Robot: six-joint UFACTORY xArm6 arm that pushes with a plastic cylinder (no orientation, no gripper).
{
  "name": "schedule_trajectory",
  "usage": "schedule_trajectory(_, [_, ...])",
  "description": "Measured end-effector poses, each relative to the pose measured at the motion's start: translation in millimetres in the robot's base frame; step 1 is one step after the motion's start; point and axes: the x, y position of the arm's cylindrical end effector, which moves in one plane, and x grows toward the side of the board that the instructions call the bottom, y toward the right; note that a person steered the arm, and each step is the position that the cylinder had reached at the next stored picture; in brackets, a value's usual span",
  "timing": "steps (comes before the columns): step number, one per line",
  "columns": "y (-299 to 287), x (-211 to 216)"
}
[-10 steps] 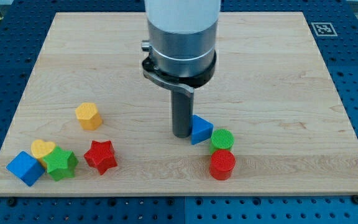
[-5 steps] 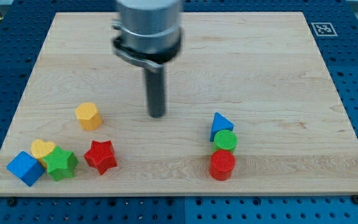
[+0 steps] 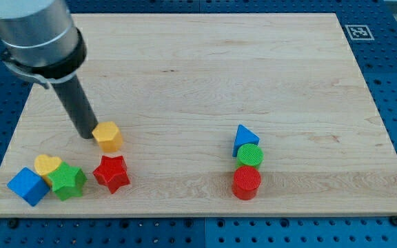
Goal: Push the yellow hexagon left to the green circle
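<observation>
The yellow hexagon [image 3: 107,136] sits on the tabletop [image 3: 205,76] toward the view's left, just above the red star [image 3: 111,173] and well apart from the green circle [image 3: 250,156], which lies over on the view's right. My tip [image 3: 87,135] is down on the wood right at the hexagon's left edge, touching it or very nearly so; the dark rod slants up from there to the grey arm body at the view's top left. There is no claw on this arm, so there is nothing to be apart, together or clamped: the rod only pushes.

That placement makes sense for the job as I judge it. With the tip on the hexagon's far side from the target, a shove toward the view's right would carry the block across the bare middle of the board to a spot just left of the green circle.

The green circle is wedged in a short column, with the blue triangle [image 3: 244,138] touching it from above and the red cylinder [image 3: 247,182] touching it from below. Its left flank is free, so the hexagon can come up against it there.

At the view's bottom left a blue cube [image 3: 27,186], a yellow heart [image 3: 46,165] and a green star [image 3: 68,181] huddle together, out of the likely path. The red star is the nearest neighbour, and a push angled slightly downward might clip it.
</observation>
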Motion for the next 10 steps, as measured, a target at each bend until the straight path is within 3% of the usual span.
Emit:
schedule_trajectory(2, [37.1, 4.6])
schedule_trajectory(5, [39.1, 29.5])
schedule_trajectory(7, [112.6, 33.7])
schedule_trajectory(10, [158.6, 56.6])
